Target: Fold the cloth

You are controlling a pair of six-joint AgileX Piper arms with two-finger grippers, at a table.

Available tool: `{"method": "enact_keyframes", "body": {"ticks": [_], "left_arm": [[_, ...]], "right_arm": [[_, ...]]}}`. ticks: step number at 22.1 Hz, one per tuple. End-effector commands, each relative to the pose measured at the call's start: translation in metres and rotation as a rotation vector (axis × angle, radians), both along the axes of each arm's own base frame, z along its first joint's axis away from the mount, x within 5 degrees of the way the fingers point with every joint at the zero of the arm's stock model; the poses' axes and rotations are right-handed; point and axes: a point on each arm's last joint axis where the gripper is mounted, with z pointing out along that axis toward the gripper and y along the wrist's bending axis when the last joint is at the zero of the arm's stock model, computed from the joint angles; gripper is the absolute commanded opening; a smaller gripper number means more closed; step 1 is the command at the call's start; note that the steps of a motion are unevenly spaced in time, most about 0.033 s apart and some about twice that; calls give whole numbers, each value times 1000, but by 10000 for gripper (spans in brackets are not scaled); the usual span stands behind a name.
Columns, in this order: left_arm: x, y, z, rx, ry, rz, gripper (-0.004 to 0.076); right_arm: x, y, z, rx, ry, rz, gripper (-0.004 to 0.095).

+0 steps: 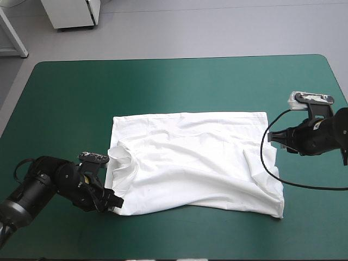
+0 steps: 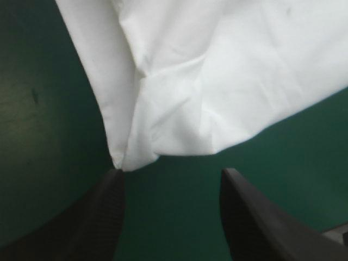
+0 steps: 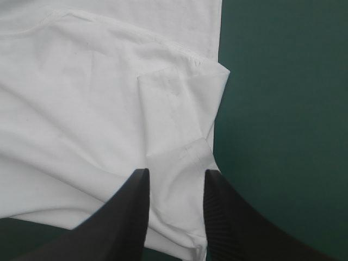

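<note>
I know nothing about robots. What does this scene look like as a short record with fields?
Surface: table with a teal-green cover
Item: white T-shirt, spread out with some wrinkles, collar toward the left arm
Left gripper: jaws open, the T-shirt's near corner just ahead of one of them, nothing held
Right gripper: jaws open, over the T-shirt's right edge
Folding: not yet a bundle
</note>
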Motion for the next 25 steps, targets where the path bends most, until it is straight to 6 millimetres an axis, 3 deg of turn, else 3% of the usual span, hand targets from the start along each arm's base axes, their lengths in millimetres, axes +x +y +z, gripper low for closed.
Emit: {"method": "enact_keyframes", "body": {"ticks": [1, 5, 8, 10, 13, 17, 21, 25], "left_arm": [[1, 2, -11, -10, -73, 39, 386], [-5, 5, -38, 1, -70, 57, 331], [-2, 5, -40, -12, -110, 64, 230], [4, 3, -39, -33, -165, 74, 205], [8, 2, -54, 6, -83, 68, 162], [12, -2, -81, 32, 38, 76, 139], [15, -3, -89, 50, 77, 74, 125], [15, -3, -90, 50, 78, 73, -6]], "right_arm": [[-2, 0, 15, 3, -80, 1, 322], [-2, 0, 14, -1, -77, 4, 322], [-2, -2, 8, -23, -58, 2, 322], [-3, -3, -10, -38, 4, 1, 322], [-5, -2, -27, -17, 65, -6, 322], [-5, -1, -28, -9, 68, -5, 322], [-8, 0, -28, 9, 66, -3, 322], [-16, 0, -38, 7, 93, -1, 329]]}}
